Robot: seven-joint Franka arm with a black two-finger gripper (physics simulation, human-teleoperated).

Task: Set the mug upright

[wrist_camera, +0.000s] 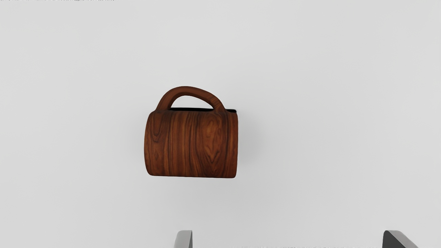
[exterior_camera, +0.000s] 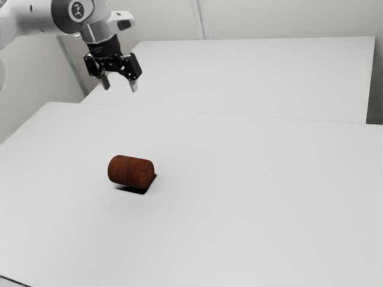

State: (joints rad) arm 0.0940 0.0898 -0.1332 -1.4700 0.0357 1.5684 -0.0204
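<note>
Mug (wrist_camera: 191, 144) lying on its side | white table (exterior_camera: 251, 209) beneath | jaws released, spread, well above mug

The arm (exterior_camera: 36, 17) reaches in from the exterior view's upper left, gripper (exterior_camera: 119, 88) pointing down, fingers (wrist_camera: 184, 239) spread wide apart
</note>
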